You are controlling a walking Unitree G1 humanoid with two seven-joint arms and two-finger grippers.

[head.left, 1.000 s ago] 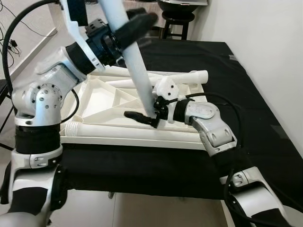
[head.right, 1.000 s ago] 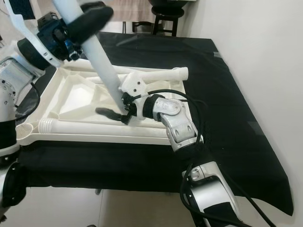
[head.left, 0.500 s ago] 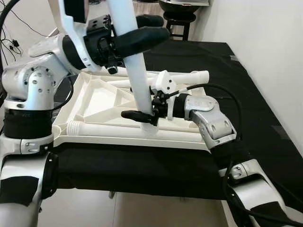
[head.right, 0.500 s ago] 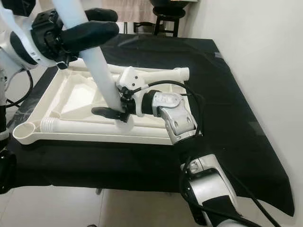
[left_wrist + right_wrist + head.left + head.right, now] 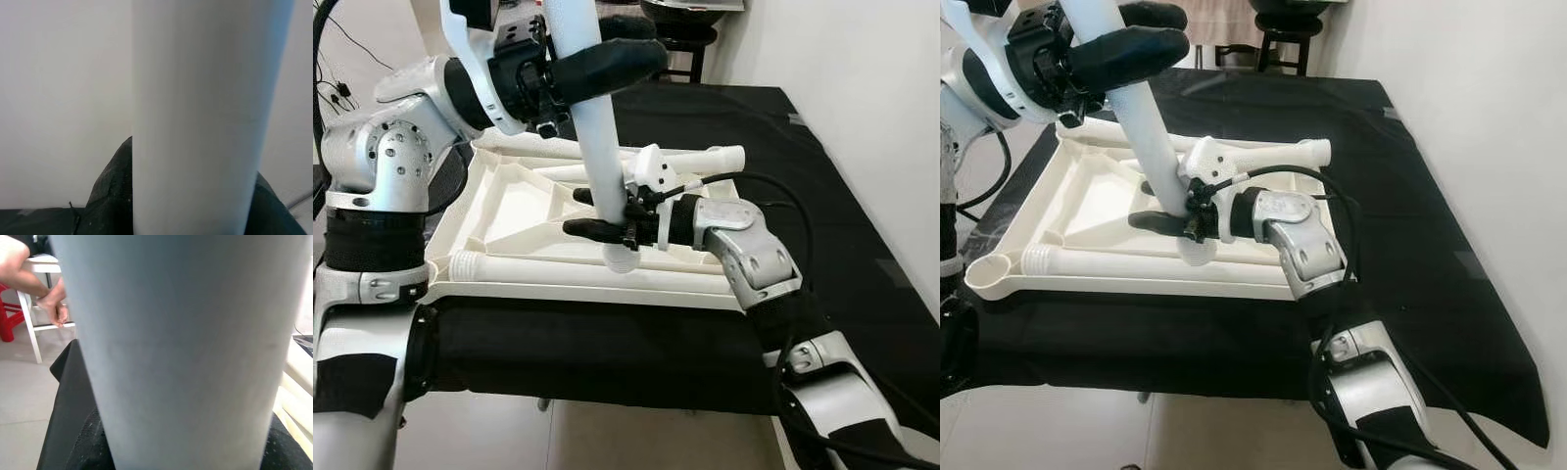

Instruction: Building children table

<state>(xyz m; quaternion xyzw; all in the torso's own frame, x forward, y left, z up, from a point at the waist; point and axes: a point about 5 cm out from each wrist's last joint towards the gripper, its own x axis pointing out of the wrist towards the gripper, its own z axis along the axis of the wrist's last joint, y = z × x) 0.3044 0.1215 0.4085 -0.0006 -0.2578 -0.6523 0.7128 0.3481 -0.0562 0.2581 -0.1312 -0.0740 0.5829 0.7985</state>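
A white table top (image 5: pixel 514 211) lies upside down on the black-covered surface. A white table leg (image 5: pixel 597 147) stands nearly upright over it, and its ribbed lower end (image 5: pixel 623 258) hovers just above the frame's front rail. My left gripper (image 5: pixel 607 61) is shut on the leg high up. My right gripper (image 5: pixel 600 212) is shut on the leg low down, one finger on each side. The leg (image 5: pixel 205 122) sits close up in the left wrist view and close up (image 5: pixel 186 357) in the right wrist view.
A second leg (image 5: pixel 700 157) lies along the frame's back rail and a third (image 5: pixel 538 266) along its front rail. A black stool (image 5: pixel 680 39) stands beyond the surface, with a white wall to the right. A person's foot (image 5: pixel 54 306) rests on a white stool.
The leg has swung from leaning to nearly upright, and its lower end now shows below my right gripper. My right gripper now clasps it from both sides.
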